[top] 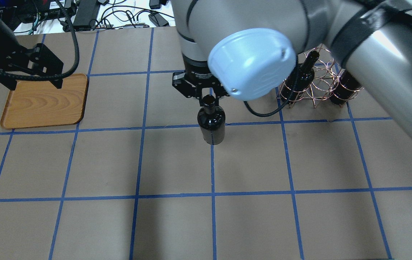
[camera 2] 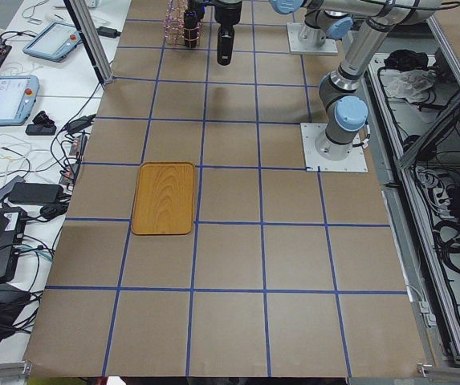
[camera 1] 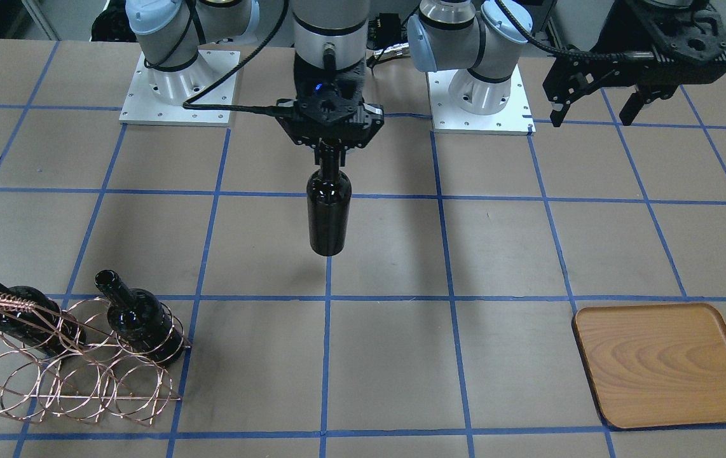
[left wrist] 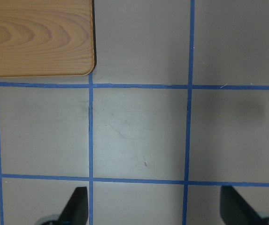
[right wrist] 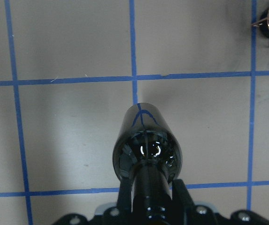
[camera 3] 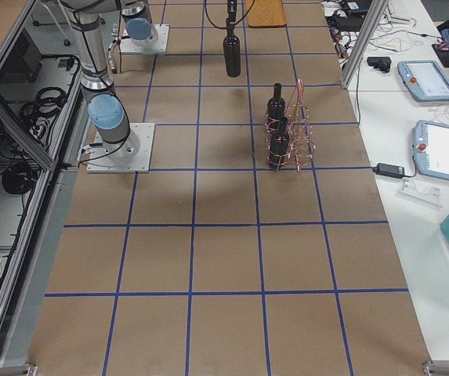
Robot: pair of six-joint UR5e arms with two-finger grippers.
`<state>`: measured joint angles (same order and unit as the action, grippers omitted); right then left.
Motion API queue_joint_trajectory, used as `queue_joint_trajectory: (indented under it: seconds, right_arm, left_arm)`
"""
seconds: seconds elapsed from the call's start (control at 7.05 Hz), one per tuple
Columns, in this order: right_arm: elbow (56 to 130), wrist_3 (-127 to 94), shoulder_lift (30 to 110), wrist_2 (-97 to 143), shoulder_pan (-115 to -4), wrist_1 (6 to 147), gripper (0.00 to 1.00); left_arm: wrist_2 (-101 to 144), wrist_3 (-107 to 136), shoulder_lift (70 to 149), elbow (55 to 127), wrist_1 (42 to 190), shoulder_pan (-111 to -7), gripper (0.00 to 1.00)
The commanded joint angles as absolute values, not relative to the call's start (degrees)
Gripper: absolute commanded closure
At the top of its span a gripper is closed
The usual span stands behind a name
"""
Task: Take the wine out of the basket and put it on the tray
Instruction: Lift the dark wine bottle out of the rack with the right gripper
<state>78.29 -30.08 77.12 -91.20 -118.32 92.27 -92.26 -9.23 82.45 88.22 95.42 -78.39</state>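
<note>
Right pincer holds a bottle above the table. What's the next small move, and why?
Probably carry it sideways toward the tray at this height. The right pincer is shut on the neck of the bottle, which hangs upright over bare table, clear of the basket; the tray is empty. The left pincer hangs open near it, so mind that.

Overhead and front cameras face oppositely, sharing the table [camera 1: 401, 254].

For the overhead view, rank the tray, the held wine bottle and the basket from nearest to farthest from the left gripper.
1. The tray, on the left side, close by the open left gripper.
2. The wine bottle, mid-table, hanging from the right gripper.
3. The basket, over on the right side.
</note>
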Motion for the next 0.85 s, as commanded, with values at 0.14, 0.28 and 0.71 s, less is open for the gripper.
queue_joint_trajectory:
  seconds: [0.14,0.28,0.71]
  right_arm:
    - [73.9,-37.7,71.4,-91.2,-124.6,93.6,1.00]
    - [73.9,-38.0,70.7,-91.2,-124.9,94.0,1.00]
    - [74.1,-38.1,67.2,-91.1,-127.1,96.9,1.00]
  left_arm:
    - [-95.0,-10.0,81.8,88.2,97.2,-74.4,0.00]
    - [-95.2,-9.8,81.6,88.3,97.3,-74.4,0.00]
    - [-95.3,-9.5,81.2,88.7,97.6,-73.9,0.00]
